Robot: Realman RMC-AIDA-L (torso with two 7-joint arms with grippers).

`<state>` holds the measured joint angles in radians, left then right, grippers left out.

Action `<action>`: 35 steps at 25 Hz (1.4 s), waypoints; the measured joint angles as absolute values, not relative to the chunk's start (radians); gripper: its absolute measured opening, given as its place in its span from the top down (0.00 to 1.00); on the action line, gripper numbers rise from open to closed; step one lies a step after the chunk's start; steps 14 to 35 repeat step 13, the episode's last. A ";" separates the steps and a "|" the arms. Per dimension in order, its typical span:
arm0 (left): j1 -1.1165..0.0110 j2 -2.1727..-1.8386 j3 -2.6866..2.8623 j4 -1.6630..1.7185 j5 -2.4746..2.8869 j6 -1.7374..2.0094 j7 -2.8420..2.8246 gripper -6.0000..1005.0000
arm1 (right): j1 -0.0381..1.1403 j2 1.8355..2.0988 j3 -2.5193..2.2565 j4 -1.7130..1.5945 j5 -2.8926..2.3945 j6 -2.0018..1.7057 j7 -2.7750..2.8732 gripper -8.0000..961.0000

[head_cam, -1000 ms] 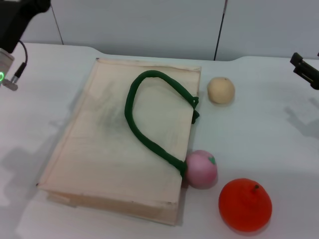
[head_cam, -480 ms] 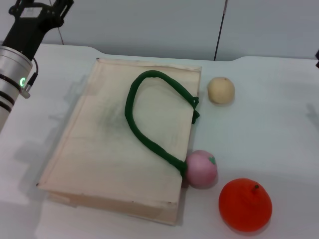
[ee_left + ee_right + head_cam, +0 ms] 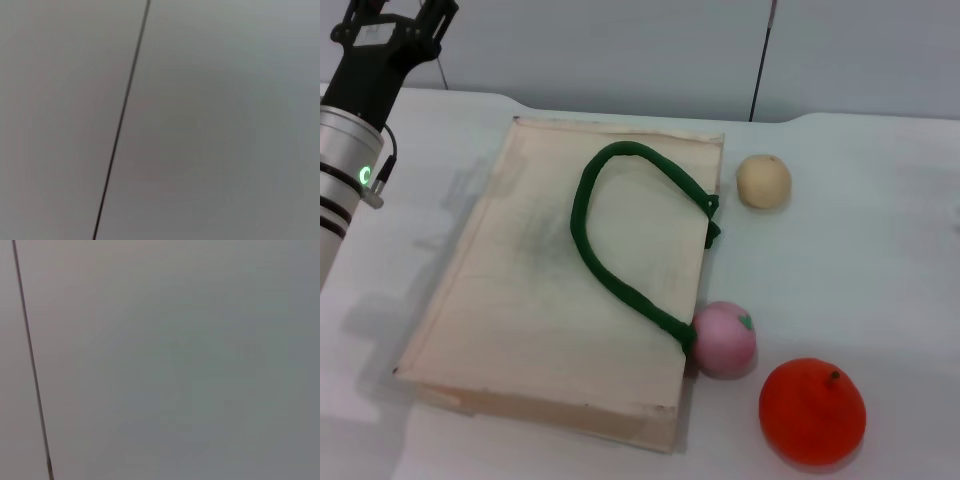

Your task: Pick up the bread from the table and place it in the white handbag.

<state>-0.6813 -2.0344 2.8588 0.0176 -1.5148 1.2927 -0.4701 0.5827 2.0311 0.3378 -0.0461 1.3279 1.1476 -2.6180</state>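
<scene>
Head view with both wrist views. The large flat cream fabric handbag (image 3: 550, 290) lies on its side on the plain white table (image 3: 860, 250), occupying the centre-left of the surface. Its thick dark green rope-like handle (image 3: 610, 270) loops across the upper face of the bag. Three toy foods sit along the bag's right edge. A round beige ball (image 3: 763, 181) lies just beside the far right corner. A pink ball with a small green leaf (image 3: 724, 338) touches the end of the handle near the bag's near right corner. A larger orange sphere (image 3: 812, 411) rests close to the pink ball, nearer the camera. The striped bread appears in none of the views, so its position cannot be told. The black left gripper (image 3: 392, 25) hangs above the far left of the table, off the bag's far left corner, on a silver wrist segment bearing a green indicator light (image 3: 363, 175). It is cropped by the frame edge, but the claw is open. Each wrist view shows only a grey wall panel (image 3: 210, 120) crossed by a thin dark seam (image 3: 122, 120).
</scene>
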 joint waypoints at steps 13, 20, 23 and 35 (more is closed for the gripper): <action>-0.683 -2.037 2.853 0.036 -1.513 1.279 -0.454 0.23 | 0.574 2.035 0.424 0.019 1.329 1.135 -2.768 0.09; -0.683 -2.037 2.853 0.036 -1.513 1.279 -0.454 0.23 | 0.574 2.035 0.424 0.019 1.329 1.135 -2.768 0.09; -0.683 -2.037 2.853 0.036 -1.513 1.279 -0.454 0.23 | 0.574 2.035 0.424 0.019 1.329 1.135 -2.768 0.09; -0.683 -2.037 2.853 0.036 -1.513 1.279 -0.454 0.23 | 0.574 2.035 0.424 0.019 1.329 1.135 -2.768 0.09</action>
